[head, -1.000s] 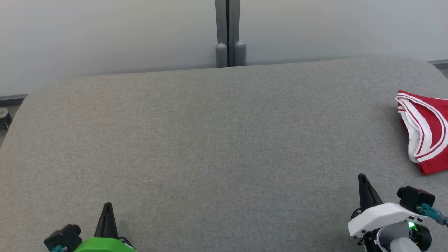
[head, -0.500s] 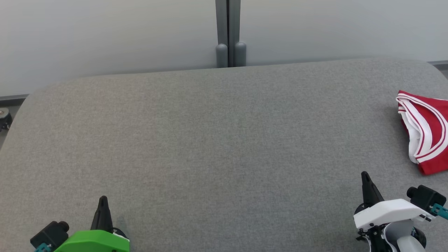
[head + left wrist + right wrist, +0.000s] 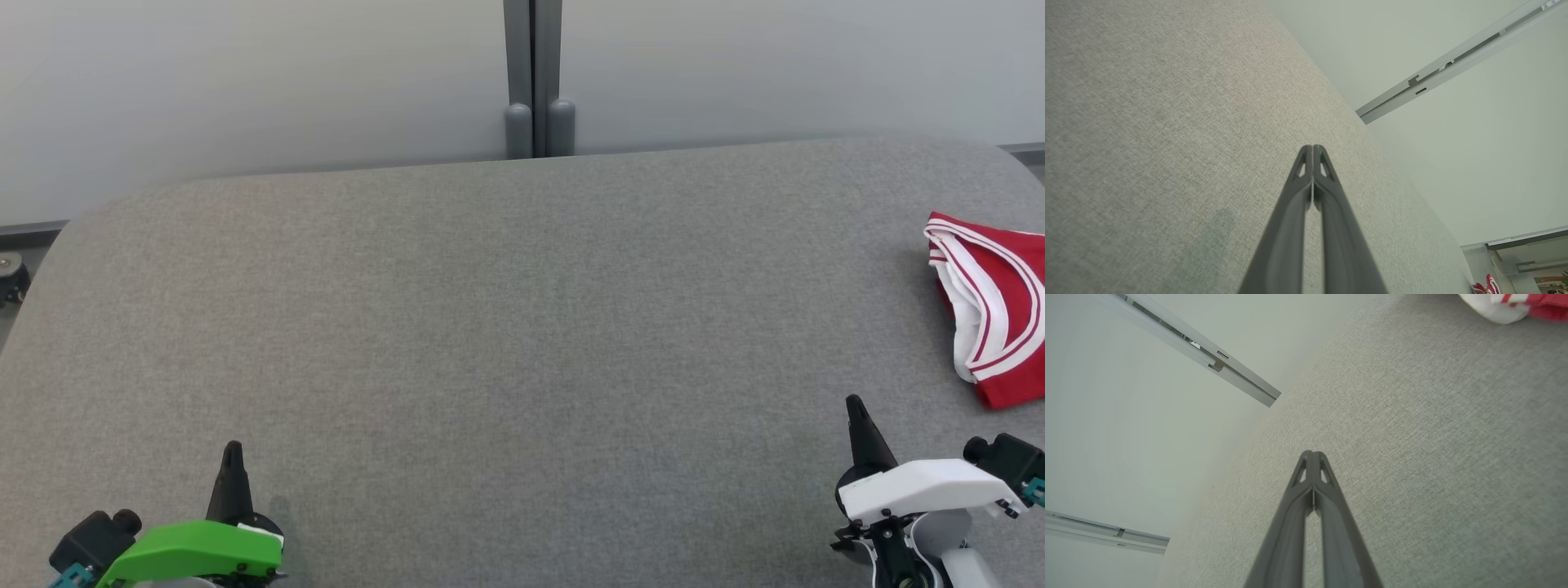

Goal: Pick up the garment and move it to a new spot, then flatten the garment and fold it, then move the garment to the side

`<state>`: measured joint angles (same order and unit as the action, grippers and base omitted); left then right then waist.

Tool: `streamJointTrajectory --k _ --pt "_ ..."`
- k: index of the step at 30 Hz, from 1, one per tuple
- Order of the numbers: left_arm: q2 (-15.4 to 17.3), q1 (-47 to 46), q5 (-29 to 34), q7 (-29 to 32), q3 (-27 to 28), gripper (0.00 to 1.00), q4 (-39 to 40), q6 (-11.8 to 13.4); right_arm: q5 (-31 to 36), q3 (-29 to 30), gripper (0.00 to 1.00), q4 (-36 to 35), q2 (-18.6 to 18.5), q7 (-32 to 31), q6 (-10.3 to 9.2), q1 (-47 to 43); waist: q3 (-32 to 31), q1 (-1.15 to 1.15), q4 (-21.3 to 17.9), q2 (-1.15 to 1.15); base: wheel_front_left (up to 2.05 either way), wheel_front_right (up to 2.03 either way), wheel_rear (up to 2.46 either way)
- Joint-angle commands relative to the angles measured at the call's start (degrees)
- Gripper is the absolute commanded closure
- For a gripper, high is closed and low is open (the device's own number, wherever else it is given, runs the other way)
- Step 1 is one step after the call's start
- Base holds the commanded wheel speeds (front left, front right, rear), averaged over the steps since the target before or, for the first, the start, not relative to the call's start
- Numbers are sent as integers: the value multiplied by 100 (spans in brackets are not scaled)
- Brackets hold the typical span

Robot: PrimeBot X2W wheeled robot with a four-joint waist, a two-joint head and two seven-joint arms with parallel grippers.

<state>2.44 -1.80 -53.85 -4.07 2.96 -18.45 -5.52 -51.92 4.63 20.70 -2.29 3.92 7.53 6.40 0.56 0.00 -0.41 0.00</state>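
Observation:
The garment (image 3: 992, 306) is red with white stripes and lies folded at the right edge of the grey table (image 3: 506, 327). A corner of the garment (image 3: 1515, 306) also shows at the top right of the right wrist view, and a sliver of the garment (image 3: 1488, 286) at the bottom right of the left wrist view. My left gripper (image 3: 233, 449) sits low at the near left, shut and empty, its tips (image 3: 1312, 149) pressed together. My right gripper (image 3: 855, 403) rests at the near right, below the garment and apart from it, shut with nothing held, tips (image 3: 1312, 454) touching.
Pale wall panels with a grey post (image 3: 535, 77) stand behind the table's far edge. A caster wheel (image 3: 10, 273) shows beyond the left edge. The wide grey cloth surface stretches between both grippers and the far edge.
Both grippers have drawn outward and up a little, the left one leftward, the right one rightward. The garment has not moved.

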Motion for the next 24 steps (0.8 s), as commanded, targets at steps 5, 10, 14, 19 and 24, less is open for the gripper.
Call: streamJointTrajectory --k 5,10,14,19,24 --pt "39 -186 -424 115 57 100 136 -17 -453 36 100 -145 -42 -116 -3 77 -4 0 3 0 0 0 0" --pt "41 -216 -792 218 93 100 185 -20 -838 55 100 -197 -45 -217 -3 78 -9 0 6 0 0 0 0" --pt "43 -238 -1031 288 117 100 220 -23 -1081 68 100 -230 -48 -284 -3 79 -12 0 8 0 0 0 0" --pt "46 -268 -1317 361 144 100 262 -26 -1380 83 100 -272 -51 -360 -3 80 -16 0 10 0 0 0 0" --pt "48 -297 -1589 444 170 100 300 -29 -1665 98 100 -311 -53 -440 -3 81 -20 0 13 0 0 0 0"
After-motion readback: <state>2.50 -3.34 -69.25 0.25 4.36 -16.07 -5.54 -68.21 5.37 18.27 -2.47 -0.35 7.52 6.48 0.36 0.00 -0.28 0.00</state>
